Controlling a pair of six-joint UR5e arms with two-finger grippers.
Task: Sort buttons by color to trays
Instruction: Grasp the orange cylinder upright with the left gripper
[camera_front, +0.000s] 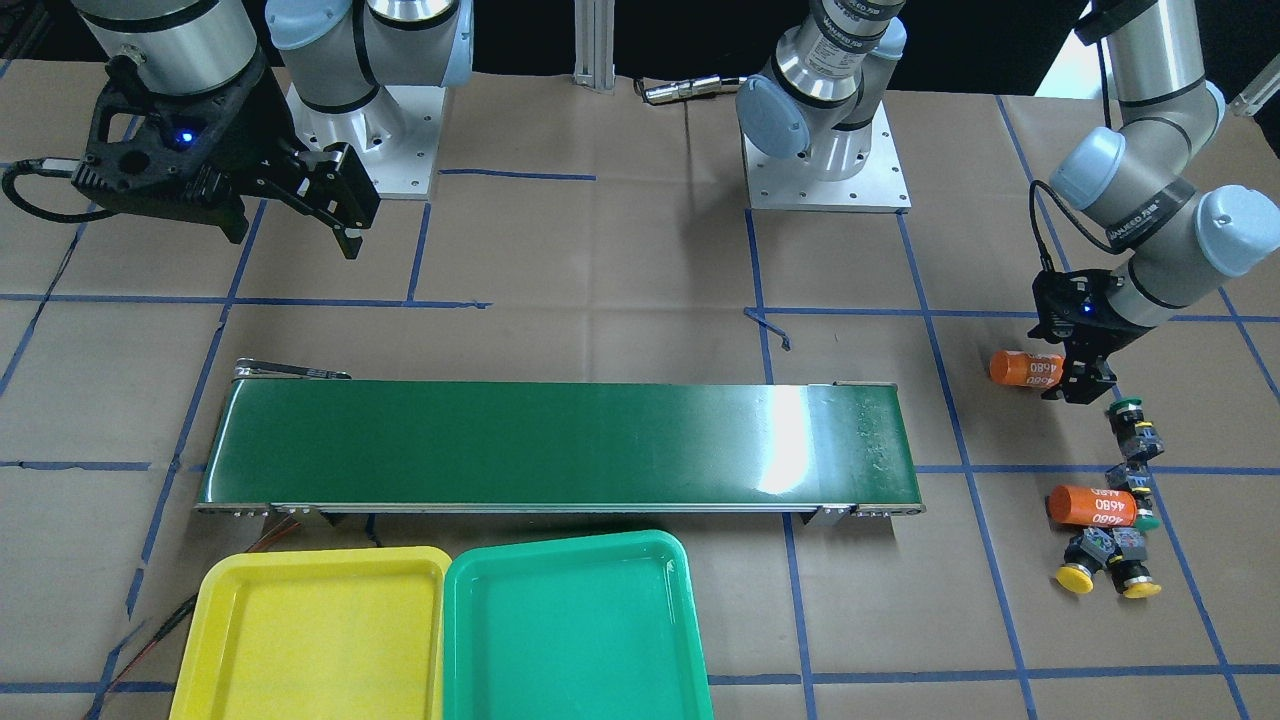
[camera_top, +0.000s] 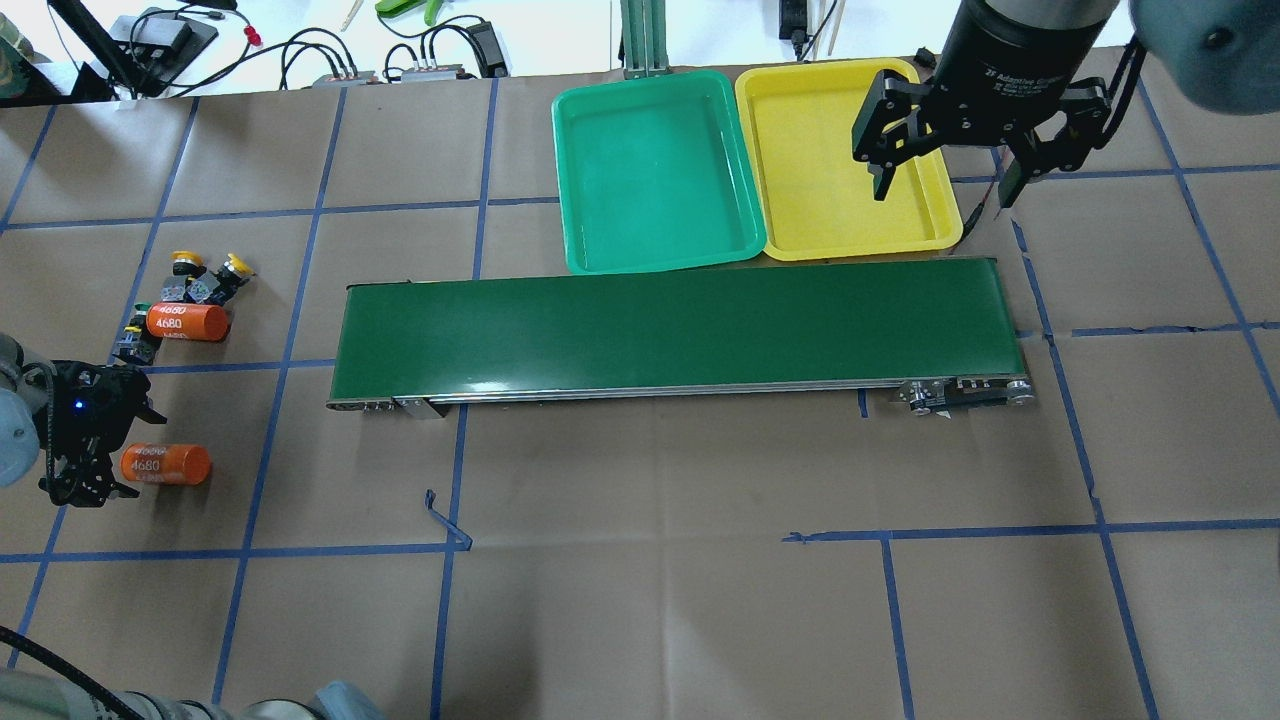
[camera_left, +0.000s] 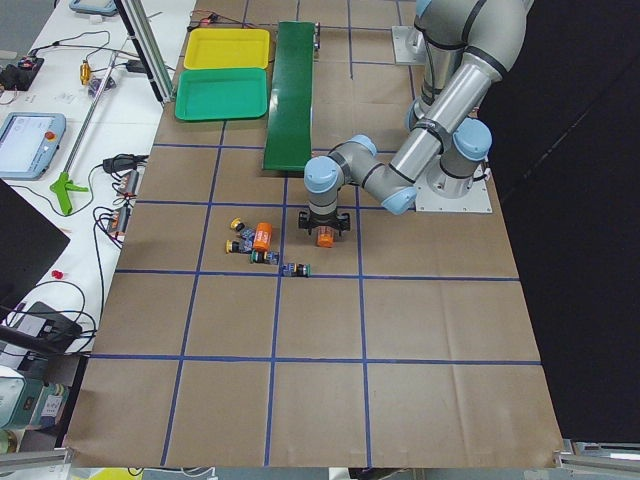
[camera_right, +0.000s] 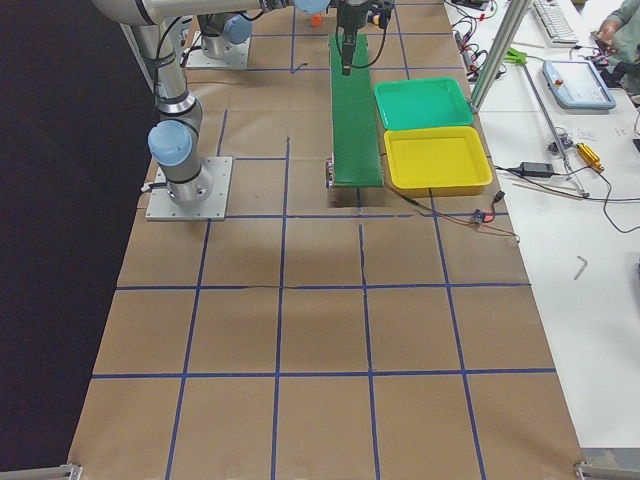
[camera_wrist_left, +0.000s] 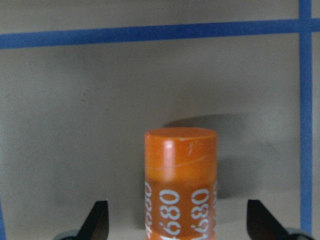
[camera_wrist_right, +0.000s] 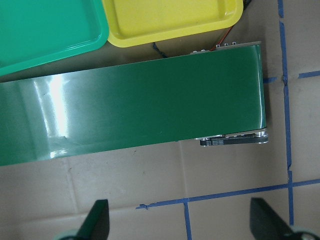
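The left end effector (camera_front: 1080, 388) is wide open around an orange cylinder (camera_front: 1025, 368). The buttons (camera_front: 1135, 435) lie just beside it. The yellow tray (camera_front: 215, 600) and green tray (camera_front: 690, 600), far off, hold nothing, so sorting is just starting. Next, I think, it must shift over and pinch one button.

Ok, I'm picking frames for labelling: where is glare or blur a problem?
Front-facing view: white glare band on the conveyor belt near its right end; right wrist view: similar sheen on its left part; left wrist view: the orange cylinder looks soft.
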